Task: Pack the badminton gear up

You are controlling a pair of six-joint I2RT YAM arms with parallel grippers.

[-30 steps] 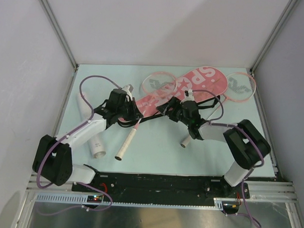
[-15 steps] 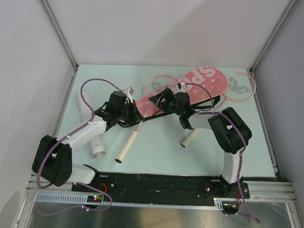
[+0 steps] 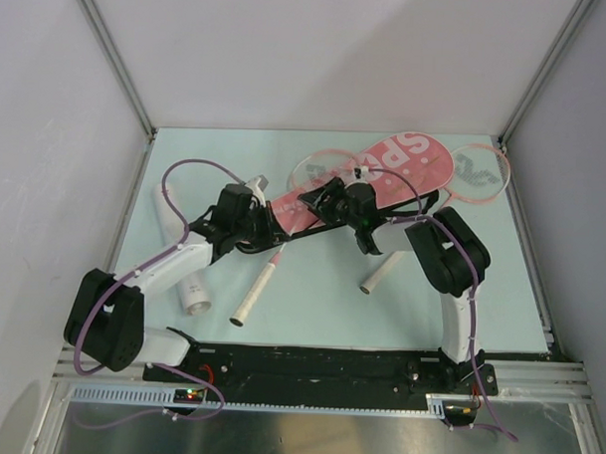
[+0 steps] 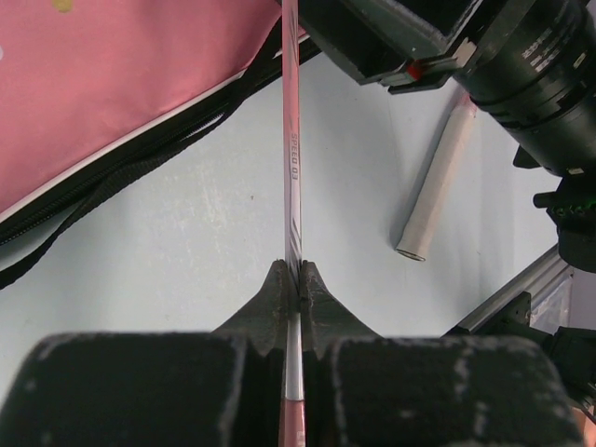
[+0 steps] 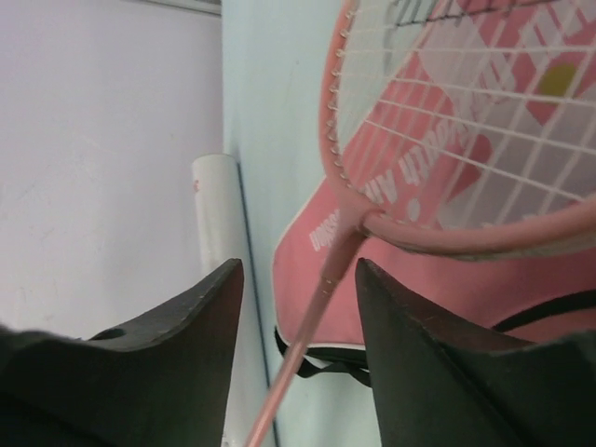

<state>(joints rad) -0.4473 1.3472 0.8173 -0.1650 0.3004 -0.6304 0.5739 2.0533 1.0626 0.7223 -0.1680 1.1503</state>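
Though still open, R gripper (image 5: 298,275) nearer racket (image 5: 355,223).

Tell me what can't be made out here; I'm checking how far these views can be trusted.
Right gripper: in the right wrist view the racket shaft lies between its open fingers; contact cannot be told.
Second racket: top view, right arm hides its shaft.
Bag: top view, both arms cover its near edge, so open or zipped is unclear.
Shuttlecock: not found in any view.
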